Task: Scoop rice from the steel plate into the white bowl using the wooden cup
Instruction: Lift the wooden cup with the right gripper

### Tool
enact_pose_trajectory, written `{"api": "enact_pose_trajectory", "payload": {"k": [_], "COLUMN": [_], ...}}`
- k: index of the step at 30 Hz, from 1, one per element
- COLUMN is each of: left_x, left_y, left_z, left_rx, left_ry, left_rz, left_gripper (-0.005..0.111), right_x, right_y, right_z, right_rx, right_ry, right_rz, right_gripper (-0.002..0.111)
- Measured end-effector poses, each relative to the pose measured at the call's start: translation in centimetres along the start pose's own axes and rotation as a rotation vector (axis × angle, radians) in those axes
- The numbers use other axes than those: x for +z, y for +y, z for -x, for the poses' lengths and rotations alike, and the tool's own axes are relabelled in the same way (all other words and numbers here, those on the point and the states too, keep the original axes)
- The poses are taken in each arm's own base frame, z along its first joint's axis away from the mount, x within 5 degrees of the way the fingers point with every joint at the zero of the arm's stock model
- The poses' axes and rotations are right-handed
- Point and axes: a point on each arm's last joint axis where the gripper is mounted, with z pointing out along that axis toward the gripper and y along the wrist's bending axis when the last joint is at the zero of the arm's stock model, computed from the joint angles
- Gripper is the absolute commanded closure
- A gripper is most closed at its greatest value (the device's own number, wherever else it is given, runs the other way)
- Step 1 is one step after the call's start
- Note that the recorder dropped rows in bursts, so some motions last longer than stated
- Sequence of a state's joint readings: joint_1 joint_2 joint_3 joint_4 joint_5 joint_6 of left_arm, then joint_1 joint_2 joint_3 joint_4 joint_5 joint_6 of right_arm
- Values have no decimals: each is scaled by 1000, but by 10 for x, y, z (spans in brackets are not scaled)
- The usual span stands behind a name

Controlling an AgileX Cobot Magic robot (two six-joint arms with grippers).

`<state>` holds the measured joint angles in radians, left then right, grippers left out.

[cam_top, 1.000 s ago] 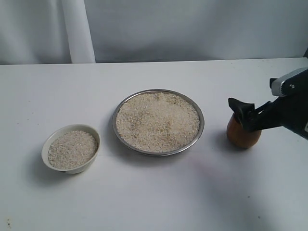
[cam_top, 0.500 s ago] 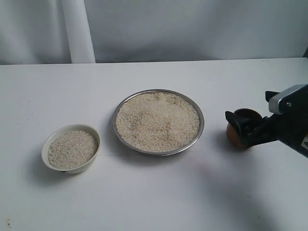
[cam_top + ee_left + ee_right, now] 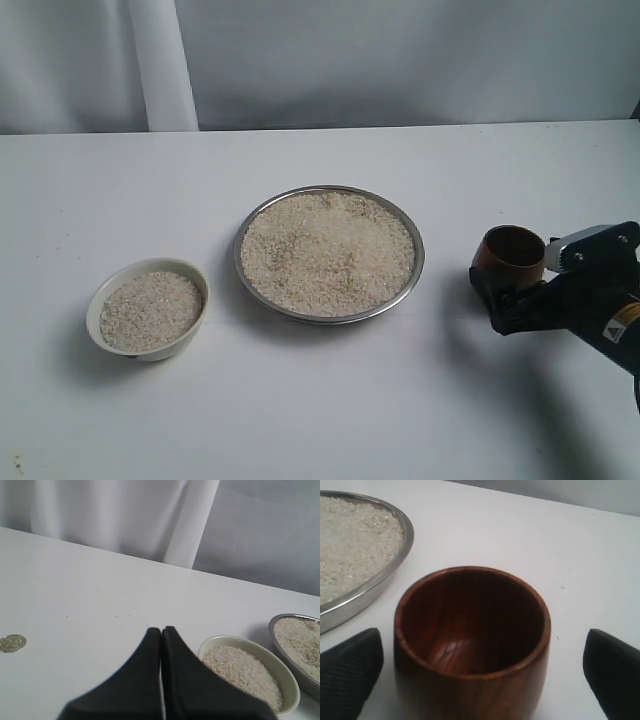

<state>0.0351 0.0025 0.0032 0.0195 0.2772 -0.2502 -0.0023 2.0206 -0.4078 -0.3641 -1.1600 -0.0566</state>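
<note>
Exterior overlooks the table [image 3: 320, 420]; both wrist views, low, share its steel plate [image 3: 330, 320]

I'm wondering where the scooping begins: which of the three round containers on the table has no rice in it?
The reddish-brown wooden cup: its dark inside is bare, while the white bowl and the steel plate both hold rice.

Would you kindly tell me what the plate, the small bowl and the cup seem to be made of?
The wooden cup: wood, glossy reddish-brown, with streaky grain inside. The steel plate: metal, judging by its thin, shiny silver-grey rim. The white bowl: probably glazed ceramic, cream with a thick smooth rim, though plastic is possible.
</note>
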Motion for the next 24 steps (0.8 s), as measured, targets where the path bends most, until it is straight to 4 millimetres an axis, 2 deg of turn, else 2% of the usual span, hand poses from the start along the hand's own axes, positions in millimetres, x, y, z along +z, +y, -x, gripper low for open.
{"api": "enact_pose_trajectory", "payload": {"k": [4, 11, 18, 24], "left_x": [0, 0, 0, 0], "left_y": [0, 0, 0, 0], "left_z": [0, 0, 0, 0], "left_rx": [0, 0, 0, 0], "left_ry": [0, 0, 0, 0], "left_rz": [0, 0, 0, 0], "left_gripper": [107, 107, 107, 107], "right_x": [2, 13, 20, 33], "right_y": [1, -4, -2, -6], "right_z": [-5, -2, -15, -13], "right_rx": [4, -15, -3, -17], "right_ry": [-9, -7, 4, -27], "right_rz": [2, 3, 17, 22], "right_gripper": [3, 3, 3, 3]}}
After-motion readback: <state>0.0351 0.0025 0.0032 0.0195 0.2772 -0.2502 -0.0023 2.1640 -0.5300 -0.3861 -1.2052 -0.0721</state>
